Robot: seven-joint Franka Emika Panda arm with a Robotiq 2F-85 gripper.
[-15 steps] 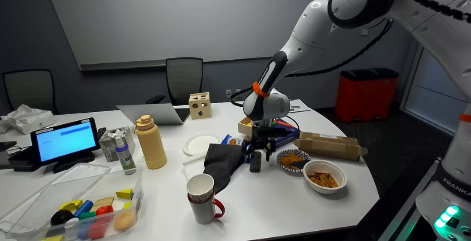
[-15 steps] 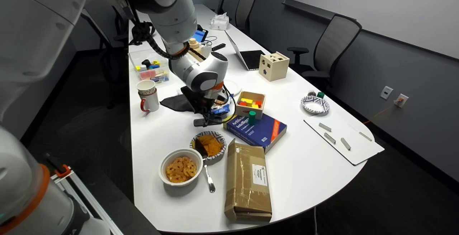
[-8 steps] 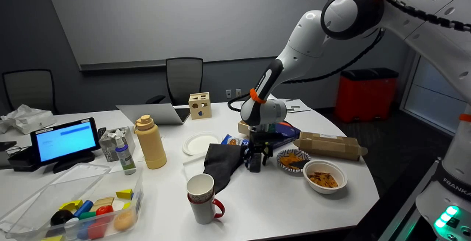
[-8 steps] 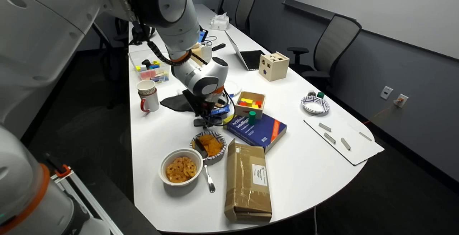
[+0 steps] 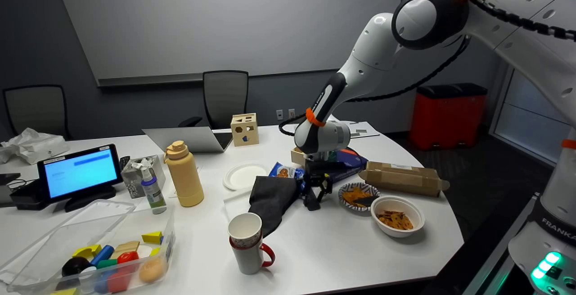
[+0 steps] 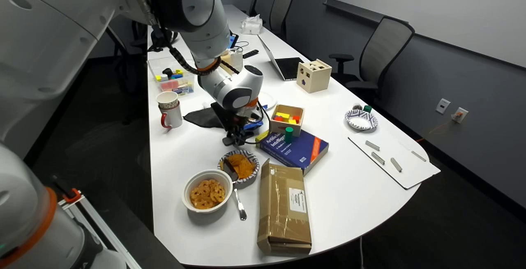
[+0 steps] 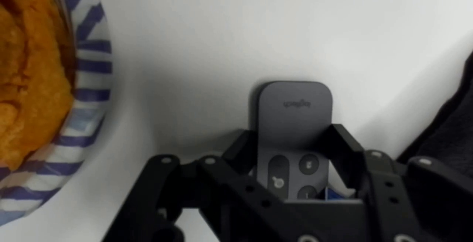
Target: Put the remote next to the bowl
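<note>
Reading "logitech": remote [image 7: 294, 127] in pincer [image 7: 291, 140]

You have one Logitech remote [image 7: 295, 122], three bowls [image 7: 94, 66] [image 6: 361, 121] [image 5: 396, 202], one plate [image 5: 245, 175], one laptop [image 5: 189, 139] and one red-handled mug [image 5: 249, 259].

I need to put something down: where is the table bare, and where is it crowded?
Bare patches: between the mug and the white bowl, and between the carton, the book and the curved table edge. Crowded: around the gripper, closed on the remote, with the cloth on one side and the patterned bowl on the other.
</note>
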